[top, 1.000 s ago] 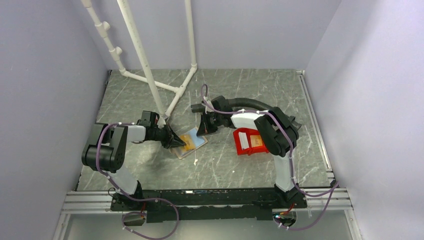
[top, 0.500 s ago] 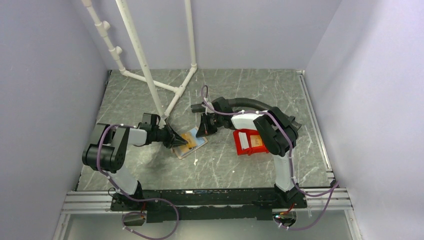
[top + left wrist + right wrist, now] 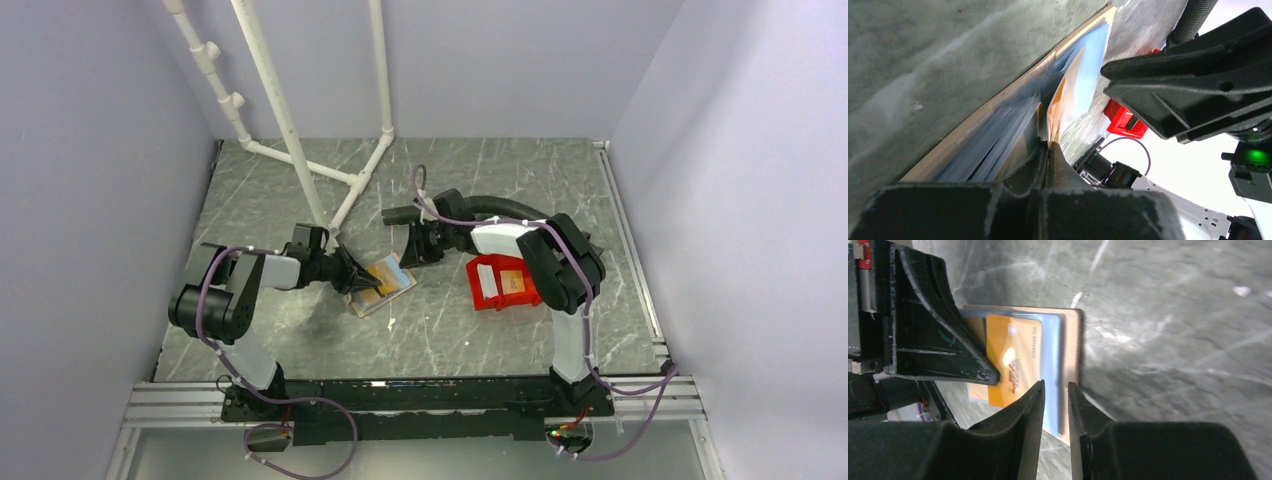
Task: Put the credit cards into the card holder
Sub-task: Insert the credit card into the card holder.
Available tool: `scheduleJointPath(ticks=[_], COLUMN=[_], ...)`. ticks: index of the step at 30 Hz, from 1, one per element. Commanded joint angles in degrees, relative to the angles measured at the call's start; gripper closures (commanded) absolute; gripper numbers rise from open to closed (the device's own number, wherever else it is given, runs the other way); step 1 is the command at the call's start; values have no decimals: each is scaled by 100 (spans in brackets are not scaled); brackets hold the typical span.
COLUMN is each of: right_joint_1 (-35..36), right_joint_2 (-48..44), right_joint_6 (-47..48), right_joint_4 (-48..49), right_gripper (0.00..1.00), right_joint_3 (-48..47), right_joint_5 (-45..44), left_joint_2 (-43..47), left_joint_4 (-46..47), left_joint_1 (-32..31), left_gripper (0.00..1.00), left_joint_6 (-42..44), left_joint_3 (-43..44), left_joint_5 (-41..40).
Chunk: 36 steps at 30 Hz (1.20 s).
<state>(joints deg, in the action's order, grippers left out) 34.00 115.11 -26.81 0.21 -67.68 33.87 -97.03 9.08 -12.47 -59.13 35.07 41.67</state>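
The tan card holder [image 3: 372, 296] lies open on the table, its pale blue pockets up. It also shows in the right wrist view [image 3: 1074, 350] and in the left wrist view [image 3: 973, 122]. My left gripper [image 3: 360, 283] is shut on the edge of the tan-orange credit card [image 3: 387, 278], which lies over the holder's pockets [image 3: 1013, 360]; the pinch shows in the left wrist view [image 3: 1049, 146]. My right gripper [image 3: 411, 254] hovers at the holder's far right edge, its jaws [image 3: 1055, 385] a narrow gap apart and empty. More cards [image 3: 514, 283] lie in the red bin.
The red plastic bin [image 3: 497, 300] sits right of the holder, under the right arm. White pipes [image 3: 340, 175] run across the back left of the table. A small pale scrap [image 3: 391, 322] lies in front of the holder.
My left gripper has slid right with the orange card, further over the holder. My right gripper has drawn back a little toward the right.
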Motion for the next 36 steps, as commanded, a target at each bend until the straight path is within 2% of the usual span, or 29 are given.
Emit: scheduleJointPath(ticks=[1,4,9,18,20,22,25,27,33,36], right_joint_1=[-130,-130,-126,-65,-63,-67,-66,-61,-61,-56], right_joint_2=[-155,-16,231,289,280,228,147,96,-53,-84], right_joint_6=[81,-6,-308,-361,-325,-240,-150,-71,126,120], right_joint_4=[171,269,711,771,707,622,491,359,89,102], right_gripper=[73,75,93,98,99,99,98,97,96,95], right_joint_3=[140,124,241,252,236,221,197,163,95,98], right_joint_5=[51,188,639,696,660,566,454,358,96,117], left_joint_2=[-188,-267,-294,-510,-517,-367,37,324,982,1142], left_joint_4=[-178,-97,-218,-58,-104,-208,-779,-1240,-2752,-3086], left_joint_1=[-73,-183,-337,-561,-597,-602,-603,-603,-607,-612], left_gripper=[100,100,100,100,95,82,66,60,54,55], left_joint_6=[83,33,46,-107,-115,-120,60,203,825,1020], left_joint_3=[173,219,372,610,661,598,567,611,1040,1199], left_joint_5=[-751,-817,-1087,-1270,-1290,-1358,-1501,-1564,-1908,-2060])
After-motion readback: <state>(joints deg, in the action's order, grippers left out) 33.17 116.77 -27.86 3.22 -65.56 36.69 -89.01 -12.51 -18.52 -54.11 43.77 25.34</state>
